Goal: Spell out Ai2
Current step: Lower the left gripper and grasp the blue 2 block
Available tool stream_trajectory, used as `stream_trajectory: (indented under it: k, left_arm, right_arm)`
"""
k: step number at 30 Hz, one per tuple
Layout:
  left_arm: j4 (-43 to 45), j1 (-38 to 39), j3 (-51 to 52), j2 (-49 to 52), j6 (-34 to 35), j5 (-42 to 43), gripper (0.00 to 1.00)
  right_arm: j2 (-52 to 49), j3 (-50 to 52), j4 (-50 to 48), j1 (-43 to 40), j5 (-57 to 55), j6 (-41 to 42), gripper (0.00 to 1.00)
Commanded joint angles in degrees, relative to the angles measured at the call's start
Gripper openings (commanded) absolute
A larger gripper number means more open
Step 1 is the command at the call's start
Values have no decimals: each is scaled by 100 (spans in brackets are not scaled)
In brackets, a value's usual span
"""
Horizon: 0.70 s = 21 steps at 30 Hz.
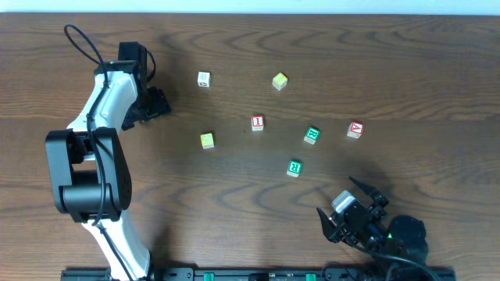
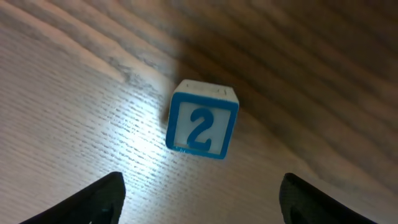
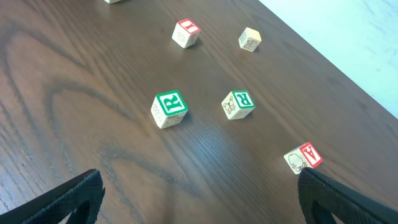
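The cube with the blue "2" (image 2: pixel 202 127) lies on the table just ahead of my open, empty left gripper (image 2: pixel 199 200). In the overhead view it is hidden beneath the left gripper (image 1: pixel 160 102). The red "I" cube (image 1: pixel 258 122) sits mid-table and also shows in the right wrist view (image 3: pixel 185 32). The red "A" cube (image 1: pixel 355 129) lies at the right, close to my right finger in the right wrist view (image 3: pixel 303 157). My right gripper (image 1: pixel 341 197) is open and empty near the front edge (image 3: pixel 199 200).
Two green "R" cubes (image 1: pixel 312 135) (image 1: pixel 294 167) lie between the "I" and "A" cubes, and show in the right wrist view (image 3: pixel 238 104) (image 3: pixel 168 109). Yellow cubes lie at the back (image 1: pixel 280 80) and left of centre (image 1: pixel 206 140).
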State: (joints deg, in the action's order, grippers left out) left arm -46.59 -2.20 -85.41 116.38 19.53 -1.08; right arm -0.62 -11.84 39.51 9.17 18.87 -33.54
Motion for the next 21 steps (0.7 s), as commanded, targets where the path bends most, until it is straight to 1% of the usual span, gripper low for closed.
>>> stream_trajectory:
  k: [1, 5, 11, 21]
  left_arm:
    - [37, -2, 17, 55, 24, -81, 80]
    - [170, -4, 17, 63, 48, -236, 79]
    - [205, -9, 17, 190, 238, -210, 77]
    - [293, -81, 17, 398, 225, -330, 72]
  right_arm:
    - [31, 48, -13, -48, 63, -46, 99]
    - [31, 48, -13, -48, 63, -44, 99]
    - [31, 48, -13, -48, 63, -46, 99]
    - [31, 48, -15, -48, 63, -46, 99]
